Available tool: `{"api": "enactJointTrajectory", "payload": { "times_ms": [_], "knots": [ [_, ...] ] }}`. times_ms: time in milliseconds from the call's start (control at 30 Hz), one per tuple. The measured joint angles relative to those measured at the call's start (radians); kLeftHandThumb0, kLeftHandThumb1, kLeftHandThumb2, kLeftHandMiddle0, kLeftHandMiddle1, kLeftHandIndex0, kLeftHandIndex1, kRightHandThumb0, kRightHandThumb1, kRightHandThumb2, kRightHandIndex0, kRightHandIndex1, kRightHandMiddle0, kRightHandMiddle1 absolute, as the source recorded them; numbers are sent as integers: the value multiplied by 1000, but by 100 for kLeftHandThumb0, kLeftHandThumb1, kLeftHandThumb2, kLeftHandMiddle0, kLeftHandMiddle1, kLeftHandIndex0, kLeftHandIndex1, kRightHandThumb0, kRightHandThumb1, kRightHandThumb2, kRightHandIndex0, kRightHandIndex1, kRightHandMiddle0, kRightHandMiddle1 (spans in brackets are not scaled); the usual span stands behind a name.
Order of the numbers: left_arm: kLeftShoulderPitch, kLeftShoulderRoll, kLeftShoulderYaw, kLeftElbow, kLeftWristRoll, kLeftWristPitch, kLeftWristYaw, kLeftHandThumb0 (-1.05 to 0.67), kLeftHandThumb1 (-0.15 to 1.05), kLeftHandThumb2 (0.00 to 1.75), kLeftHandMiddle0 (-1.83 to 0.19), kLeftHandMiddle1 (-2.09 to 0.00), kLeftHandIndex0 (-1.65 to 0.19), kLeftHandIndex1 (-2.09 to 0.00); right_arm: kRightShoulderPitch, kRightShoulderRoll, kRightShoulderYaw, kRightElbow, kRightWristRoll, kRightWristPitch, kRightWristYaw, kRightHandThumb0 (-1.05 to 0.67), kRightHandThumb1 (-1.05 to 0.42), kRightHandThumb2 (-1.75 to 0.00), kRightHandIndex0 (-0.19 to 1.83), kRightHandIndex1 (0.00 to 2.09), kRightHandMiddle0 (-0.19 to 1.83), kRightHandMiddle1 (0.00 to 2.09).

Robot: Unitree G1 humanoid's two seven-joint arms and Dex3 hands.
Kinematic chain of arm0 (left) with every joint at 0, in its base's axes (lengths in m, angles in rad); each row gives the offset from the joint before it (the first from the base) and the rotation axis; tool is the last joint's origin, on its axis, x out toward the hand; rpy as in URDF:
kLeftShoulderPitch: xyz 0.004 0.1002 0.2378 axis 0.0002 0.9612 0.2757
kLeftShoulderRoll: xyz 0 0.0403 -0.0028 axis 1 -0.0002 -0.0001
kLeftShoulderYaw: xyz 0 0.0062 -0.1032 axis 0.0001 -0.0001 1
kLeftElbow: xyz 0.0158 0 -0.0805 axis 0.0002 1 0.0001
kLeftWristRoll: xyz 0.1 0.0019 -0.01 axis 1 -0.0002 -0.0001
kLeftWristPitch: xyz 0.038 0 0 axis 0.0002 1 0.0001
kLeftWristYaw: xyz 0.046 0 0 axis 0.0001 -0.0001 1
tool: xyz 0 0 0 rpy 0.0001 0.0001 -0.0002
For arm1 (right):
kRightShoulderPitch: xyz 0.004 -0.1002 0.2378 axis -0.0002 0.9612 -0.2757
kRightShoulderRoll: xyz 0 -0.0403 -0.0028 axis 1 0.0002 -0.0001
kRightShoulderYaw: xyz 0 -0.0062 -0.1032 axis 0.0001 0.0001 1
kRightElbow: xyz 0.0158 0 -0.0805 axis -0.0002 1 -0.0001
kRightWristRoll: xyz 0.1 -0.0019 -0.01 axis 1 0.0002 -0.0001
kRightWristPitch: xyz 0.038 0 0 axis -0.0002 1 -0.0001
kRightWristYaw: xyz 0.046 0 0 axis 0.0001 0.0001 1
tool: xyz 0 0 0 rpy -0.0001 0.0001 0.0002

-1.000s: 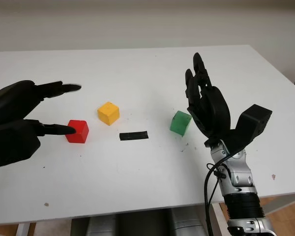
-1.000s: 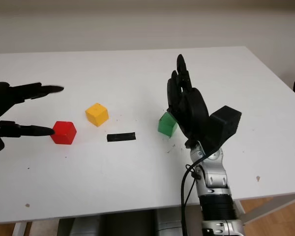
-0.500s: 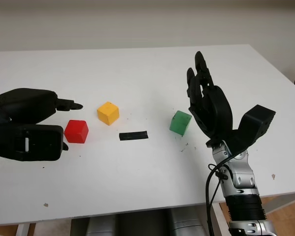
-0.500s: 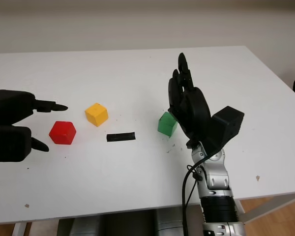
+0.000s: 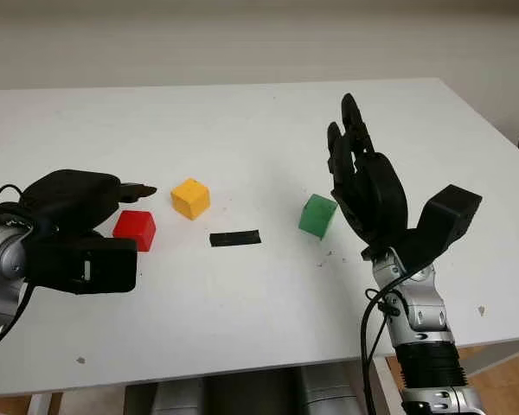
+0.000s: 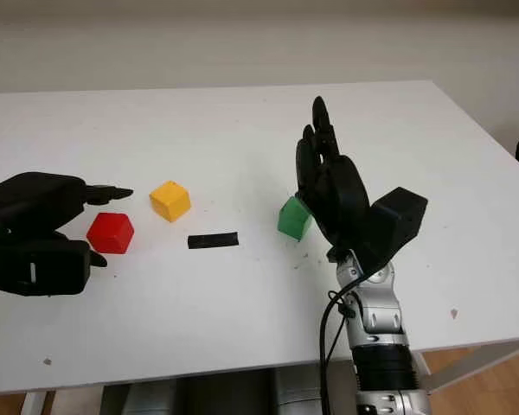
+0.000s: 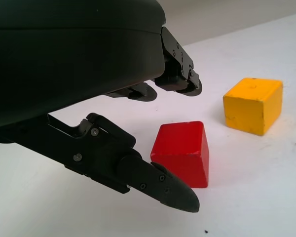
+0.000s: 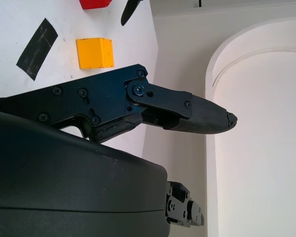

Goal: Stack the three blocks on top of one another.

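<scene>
- Left hand (image 5: 78, 226) is seen in the left eye view, open around the red block (image 5: 135, 230) without gripping it; the yellow block (image 5: 190, 198) lies at its 2 o'clock.
- Right hand (image 6: 333, 186) is raised open and empty in the right eye view, just beside the green block (image 6: 293, 218).
- Fingers (image 7: 158, 180) are shown flanking the red block in the left wrist view.

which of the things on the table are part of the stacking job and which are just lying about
Part of the job:
red block, with the open left hand around it but not gripping
yellow block
green block, next to the raised, open right hand

Just lying about:
black strip of tape on the white table, between the yellow and green blocks
</scene>
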Motion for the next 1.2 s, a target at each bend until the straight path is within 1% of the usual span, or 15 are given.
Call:
{"api": "enactJointTrajectory", "payload": {
  "times_ms": [200, 267, 367, 500, 600, 700, 800, 867, 1033, 1167, 1200],
  "knots": [
    [-3, 0, -19, 22, 54, 4, -2, -73, 88, 6, -36, -5, -36, -7, 0, 0, 0, 0, -1, -4, 1, -74, -105, -67, -19, 0, -19, 0],
    [-11, 0, -28, 24, 86, 11, -7, -77, 89, 6, -37, -6, -40, -9, 0, 0, 0, 0, -1, -4, 1, -74, -105, -67, -19, 0, -19, 0],
    [-21, 0, -36, 27, 131, 19, -7, -80, 92, 7, -29, -2, -42, -10, 0, 0, -1, 0, 0, -4, 1, -75, -105, -67, -19, 0, -19, 0],
    [-26, -5, -36, 30, 140, 21, -8, -82, 94, 7, -24, -1, -45, -13, 0, 0, -1, -1, -1, -4, -1, -74, -105, -67, -19, 0, -19, 0],
    [-30, -10, -36, 37, 140, 14, 4, -78, 93, 5, -26, -3, -49, -16, 0, 0, 0, -4, -1, -4, -4, -74, -105, -67, -19, 0, -19, 0],
    [-35, -20, -36, 56, 140, 4, 20, -75, 92, 5, -26, -4, -50, -17, 1, 0, 1, -8, 0, -4, -4, -75, -105, -66, -19, 0, -19, 0],
    [-38, -23, -37, 74, 142, -4, 31, -74, 92, 5, -26, -5, -49, -18, 4, 0, 1, -12, 1, -4, -5, -74, -105, -66, -19, 0, -19, 0],
    [-39, -24, -38, 81, 144, -9, 34, -74, 93, 5, -27, -6, -46, -16, 6, 1, 1, -17, 1, -4, -6, -74, -105, -66, -19, 0, -19, 0],
    [-39, -26, -49, 88, 143, -27, 35, -74, 94, 6, -30, -7, -50, -19, 11, 1, 1, -22, 1, -4, -8, -74, -105, -66, -19, 0, -19, 0],
    [-40, -30, -60, 95, 154, -36, 47, -70, 95, 6, -33, -7, -55, -24, 13, 1, 1, -24, 5, -4, -7, -74, -105, -66, -19, 0, -19, 0],
    [-41, -32, -63, 97, 158, -36, 47, -68, 94, 6, -35, -7, -53, -35, 13, 0, 0, -24, 7, -4, -5, -74, -105, -67, -19, 0, -19, 0]
  ]
}}
